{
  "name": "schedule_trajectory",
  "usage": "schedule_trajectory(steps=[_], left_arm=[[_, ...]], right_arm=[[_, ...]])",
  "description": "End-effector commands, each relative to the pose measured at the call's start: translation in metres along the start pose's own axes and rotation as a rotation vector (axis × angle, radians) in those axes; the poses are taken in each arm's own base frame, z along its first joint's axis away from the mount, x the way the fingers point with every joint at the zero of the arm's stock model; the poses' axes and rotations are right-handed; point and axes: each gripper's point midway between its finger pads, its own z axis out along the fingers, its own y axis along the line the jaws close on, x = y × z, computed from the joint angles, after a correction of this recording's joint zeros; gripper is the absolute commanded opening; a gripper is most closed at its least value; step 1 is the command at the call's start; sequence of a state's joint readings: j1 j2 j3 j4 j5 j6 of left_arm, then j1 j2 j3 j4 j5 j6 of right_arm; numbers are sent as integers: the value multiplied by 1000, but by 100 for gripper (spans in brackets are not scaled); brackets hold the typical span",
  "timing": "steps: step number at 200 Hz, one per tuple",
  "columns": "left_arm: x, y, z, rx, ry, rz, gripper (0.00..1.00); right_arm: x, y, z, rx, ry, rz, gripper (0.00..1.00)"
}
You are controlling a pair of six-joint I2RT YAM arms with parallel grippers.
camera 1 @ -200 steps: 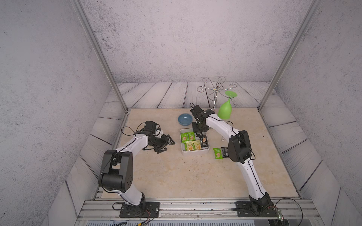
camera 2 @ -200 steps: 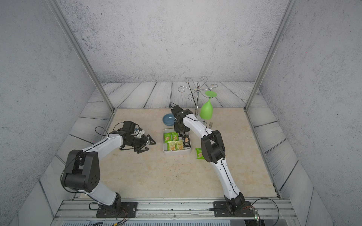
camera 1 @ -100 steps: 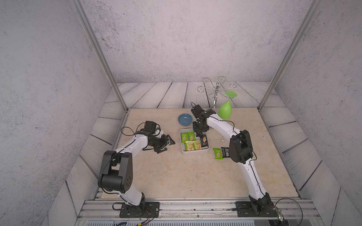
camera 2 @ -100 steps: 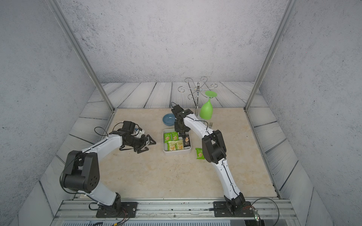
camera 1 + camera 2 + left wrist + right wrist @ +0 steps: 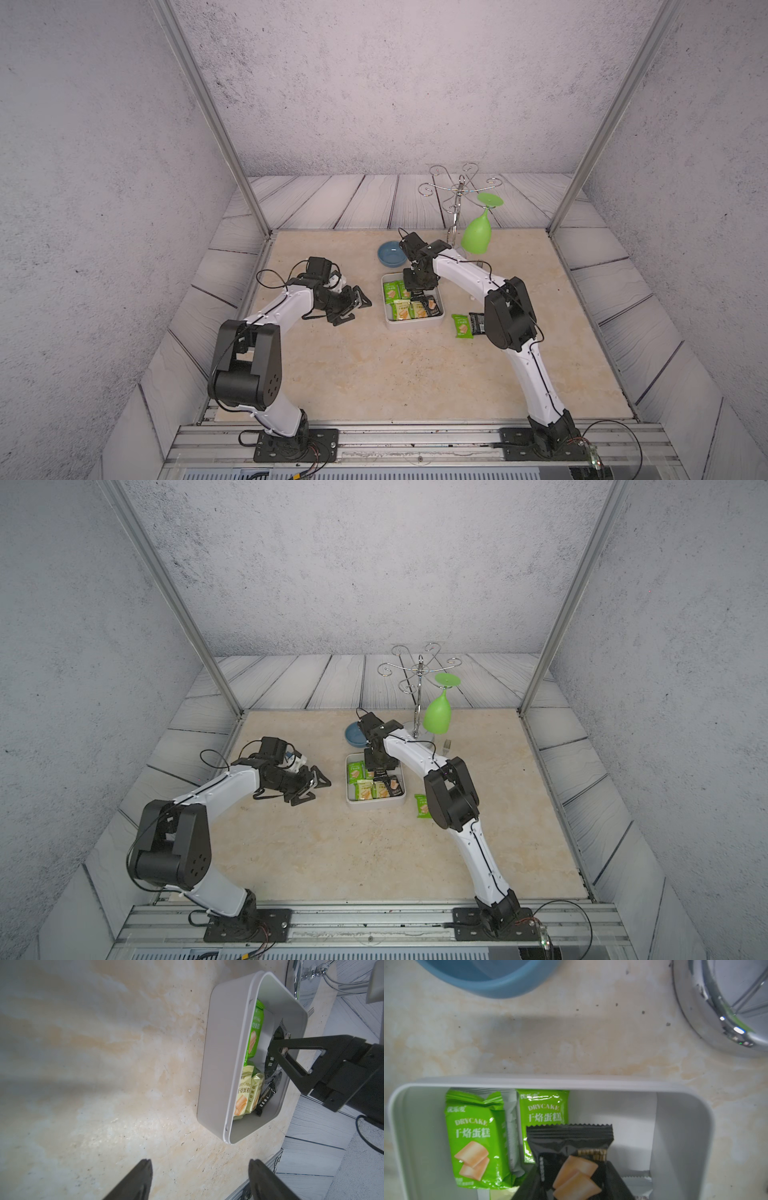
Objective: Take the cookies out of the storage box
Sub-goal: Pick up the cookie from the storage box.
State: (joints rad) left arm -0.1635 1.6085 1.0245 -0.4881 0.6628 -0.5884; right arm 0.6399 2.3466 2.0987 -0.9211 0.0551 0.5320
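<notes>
My right gripper [image 5: 573, 1187] pinches 1 black cookie packet [image 5: 571, 1142] in the white storage box [image 5: 550, 1081]; my left gripper [image 5: 200, 1164] hangs spread above the tabletop [image 5: 93, 1068] beside it.

The white storage box [image 5: 415, 327] sits in the far half of the bench [image 5: 374, 374]. Green cookies [image 5: 390, 290] and cream cookies [image 5: 402, 310] lie flat inside; a black packet [image 5: 571, 1147] tilts up. One green packet [image 5: 461, 325] and a second black packet [image 5: 477, 323] lie just outside its right wall.

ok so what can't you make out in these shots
- Right tool fingertips: top views, too small, black against the held black packet.
- Loose black packet: top views, partly or wholly behind right arm.
- White packet: right wrist view, cut off by the picture's edge.
</notes>
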Motion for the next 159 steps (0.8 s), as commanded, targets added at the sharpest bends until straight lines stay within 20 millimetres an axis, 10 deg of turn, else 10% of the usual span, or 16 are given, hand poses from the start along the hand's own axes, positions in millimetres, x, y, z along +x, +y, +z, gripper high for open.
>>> schedule_trajectory(steps=[1,84,159], left_arm=[[1,0,-5,8,-11,0,79],[0,-1,-6,7,-13,3,79],[-4,-11,-12,4,-32,13,79]], right_arm=[[-18,6,-33,-36,-75,13,43],[-36,29,-57,-151,-121,38,43],[-11,-5,-87,-64,-115,-16,43]])
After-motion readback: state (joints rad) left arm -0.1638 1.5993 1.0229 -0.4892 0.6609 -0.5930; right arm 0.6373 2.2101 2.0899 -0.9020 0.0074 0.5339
